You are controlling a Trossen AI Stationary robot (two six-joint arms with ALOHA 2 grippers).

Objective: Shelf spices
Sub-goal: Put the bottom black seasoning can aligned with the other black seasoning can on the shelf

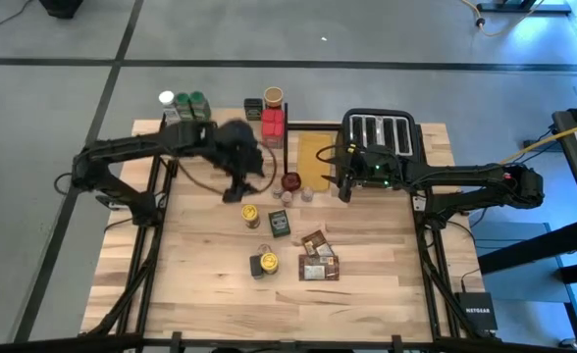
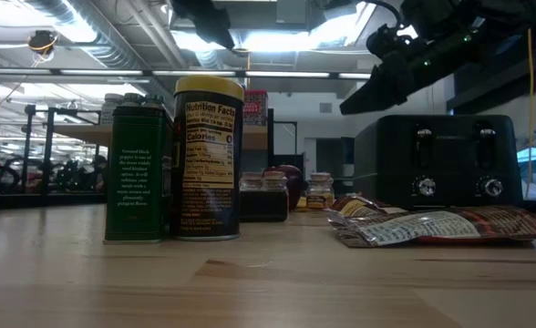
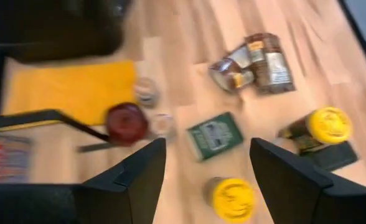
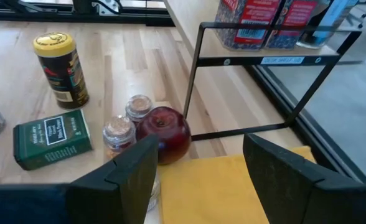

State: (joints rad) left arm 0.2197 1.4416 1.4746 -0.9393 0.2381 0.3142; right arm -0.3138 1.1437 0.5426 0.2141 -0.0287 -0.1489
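The shelf (image 1: 228,114) stands at the table's far left with green-lidded jars (image 1: 190,102), a dark jar (image 1: 273,96) and red boxes (image 1: 273,124) on it. On the tabletop stand small jars (image 4: 119,130), a green tin (image 3: 215,134), two yellow-lidded jars (image 3: 233,199) (image 3: 326,124) and brown packets (image 3: 254,62). My left gripper (image 3: 208,165) hangs open above the tin and the nearer yellow-lidded jar, holding nothing. My right gripper (image 4: 201,155) is open and empty over the tan-yellow board (image 4: 214,186), pointing toward the small jars and the shelf's black frame (image 4: 258,61).
A dark red round object (image 4: 164,132) rests beside the small jars at the board's corner. A black toaster (image 1: 379,132) stands at the far right behind my right arm. Bare tabletop lies along the near edge (image 1: 200,304).
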